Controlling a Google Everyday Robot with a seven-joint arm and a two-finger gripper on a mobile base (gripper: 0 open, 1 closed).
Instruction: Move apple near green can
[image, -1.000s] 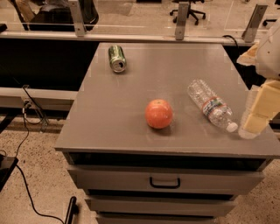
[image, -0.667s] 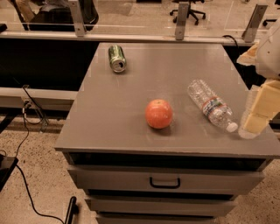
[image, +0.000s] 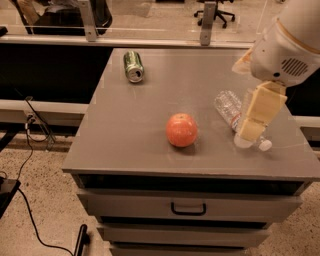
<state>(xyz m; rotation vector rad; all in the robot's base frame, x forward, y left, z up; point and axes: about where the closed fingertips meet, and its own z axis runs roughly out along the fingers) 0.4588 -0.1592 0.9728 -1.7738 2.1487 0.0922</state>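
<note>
Apple (image: 181, 130) centre, gripper (image: 249, 134) angled down over water bottle (image: 225, 104), right side

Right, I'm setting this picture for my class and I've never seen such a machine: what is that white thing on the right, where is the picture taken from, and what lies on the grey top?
The white shape at the top right is the arm of a mobile robot. The cream part hanging from it is its gripper, the part that grasps things. It hangs over the right side of the grey cabinet top, in front of a clear water bottle that lies on its side. There is only one camera, looking down on the cabinet from the front; where it is fixed cannot be seen. Near the middle of the top sits an orange-red apple, apart from the gripper and held by nothing. Towards the far left corner a green can lies on its side. The job is to bring the apple near that can, and that is not yet done.
</note>
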